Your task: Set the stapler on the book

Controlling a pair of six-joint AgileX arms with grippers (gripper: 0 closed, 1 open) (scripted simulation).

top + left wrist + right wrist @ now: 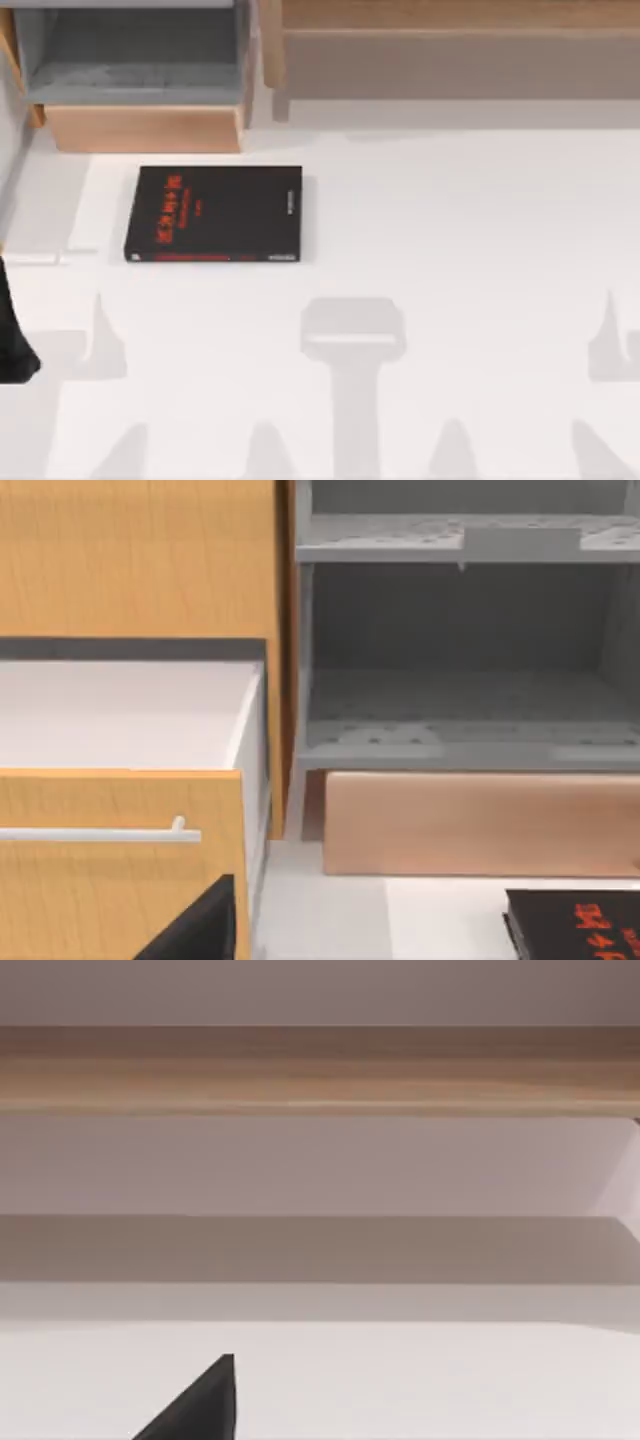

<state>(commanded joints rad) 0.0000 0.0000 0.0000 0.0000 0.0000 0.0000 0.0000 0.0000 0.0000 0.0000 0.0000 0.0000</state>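
The task looks to be at its very start: the book lies flat on the white table, toward the far left part of it, just in front of a grey shelf unit with a wooden base, and nothing rests on its black cover but the red lettering. I cannot make out the stapler anywhere on the table, so where it sits cannot be told from here; the left wrist view looks at an open wooden drawer with a white rail handle, its inside pale and seemingly bare as far as can be seen, beside the grey shelves, with a corner of the book at the picture's edge. The left arm is a dark shape at the table's left edge, and whether either gripper stands apart or together I cannot tell. The next move, I judge, calls for finding the stapler first, perhaps deeper in the drawer or shelving, before any grasp. Along the far edge at the right runs a long wooden ledge; the table surface is plain and marked by soft shadows.
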